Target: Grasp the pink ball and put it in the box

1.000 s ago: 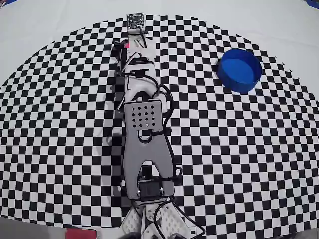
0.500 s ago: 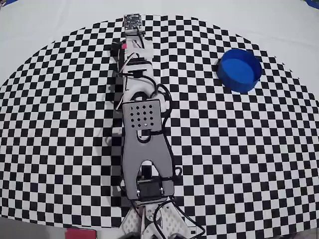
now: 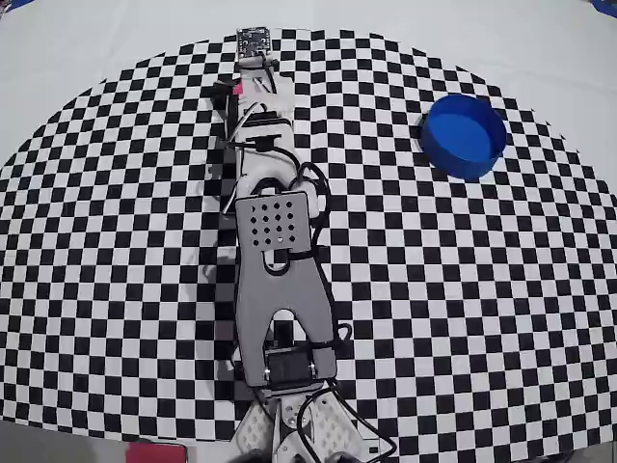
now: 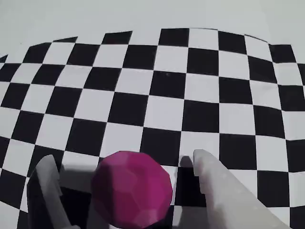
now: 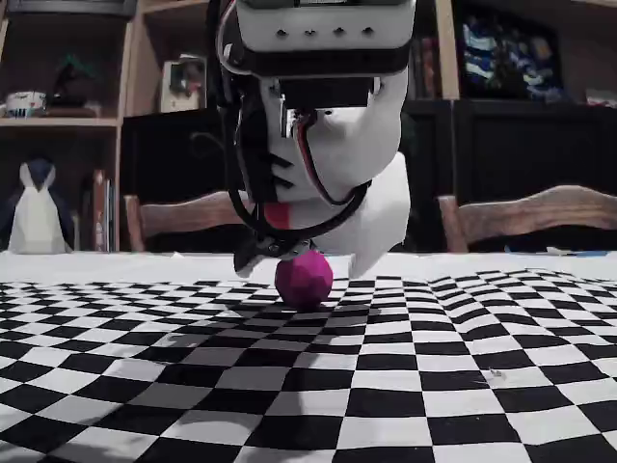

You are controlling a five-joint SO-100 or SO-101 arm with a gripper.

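Two pale plastic fingers (image 4: 219, 191) of the gripper (image 4: 126, 186) stand spread either side of the pink ball (image 4: 132, 189) (faceted, matte), which sits on the checkered cloth (image 3: 463, 289) near its far edge. The box (image 3: 464, 135), round and smooth blue, sits toward the cloth's far right edge in the overhead view.

My gripper (image 4: 124, 191) stands with its jaws parted around the pink ball (image 4: 132, 189), a finger (image 4: 219, 191) at either side and checkered counter (image 4: 205, 86) bare ahead of them in the wrist view. In the overhead view, the stretch of counter between my arm (image 3: 275, 251) and the blue box (image 3: 464, 135) at the right lies free of obstacles.
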